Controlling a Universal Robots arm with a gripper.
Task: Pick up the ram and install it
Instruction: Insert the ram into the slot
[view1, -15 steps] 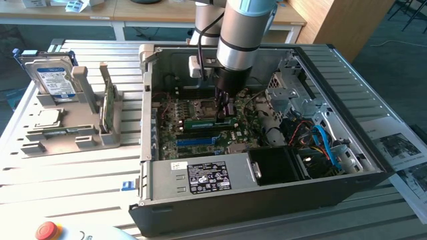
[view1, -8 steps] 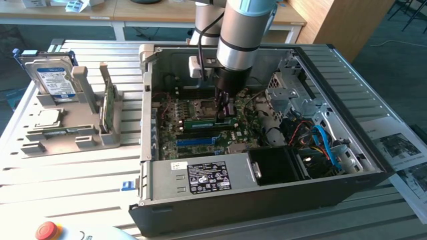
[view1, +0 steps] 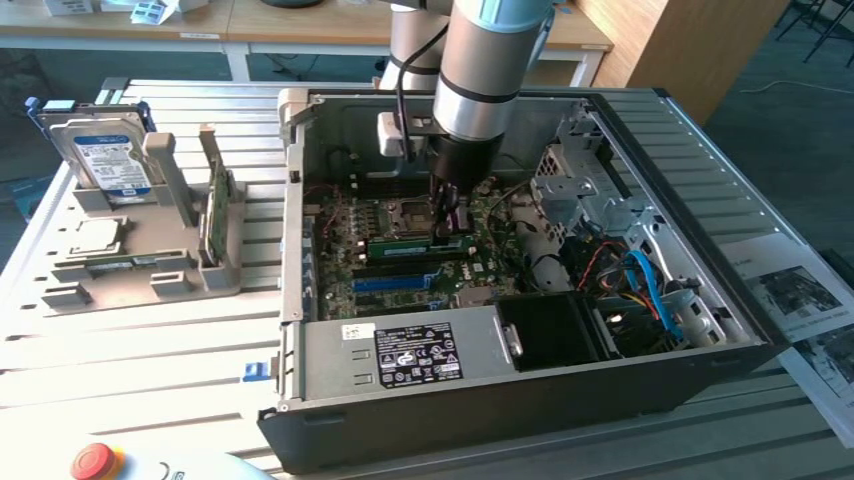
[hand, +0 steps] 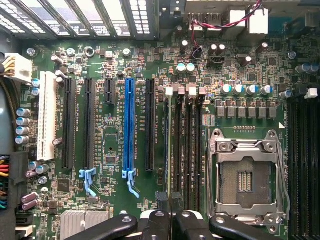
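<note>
1. Open black metal computer case (view1: 534, 400): descend vertically, clear of its walls.
2. Black memory slots (hand: 189, 150) on the green motherboard: align the stick along one slot.
3. Slim green ram stick (view1: 398, 246): apparently pinched by the clenched black gripper (hand: 171, 200), just above the slots; press evenly.

The black end effector (view1: 451, 226) hid one end of the slim green ram stick (view1: 407, 245); its hold there was unclear. A round red button (view1: 96, 462) was cut by the edge.
</note>
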